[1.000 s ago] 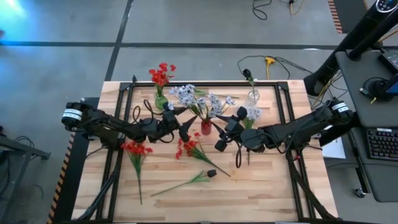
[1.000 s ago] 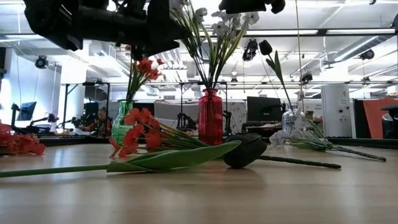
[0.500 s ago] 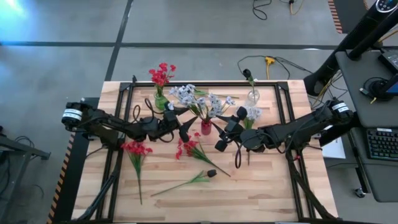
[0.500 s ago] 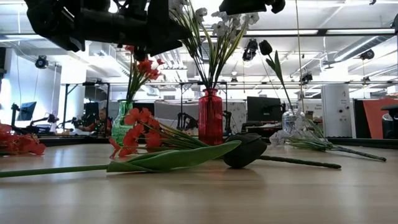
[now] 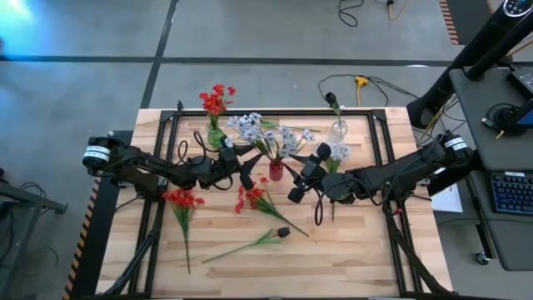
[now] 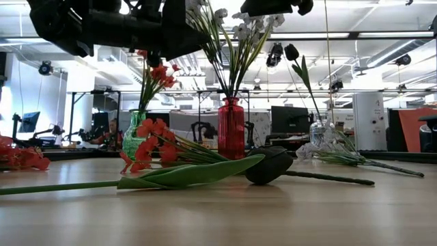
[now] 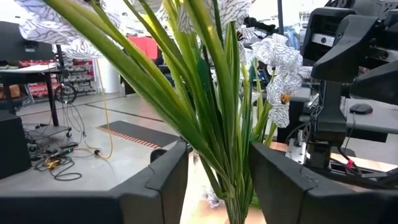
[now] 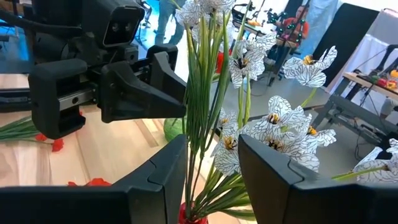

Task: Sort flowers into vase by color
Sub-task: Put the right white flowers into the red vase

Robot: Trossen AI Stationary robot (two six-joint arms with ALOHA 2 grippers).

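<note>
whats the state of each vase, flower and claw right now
red vase: upright, full of white flowers
green vase: upright, holds red flowers
clear vase: upright, holds one dark bud
loose red stems: lying on the table
left claw: around the white flowers' stems
right claw: around those stems too

We see little change on the table. The left gripper (image 5: 246, 167) has narrowed its jaws around the white flowers' stalks (image 7: 214, 124) above the red vase (image 5: 276, 172); in the high view its dark fingers (image 5: 247, 177) sit closer together than a second ago.
</note>
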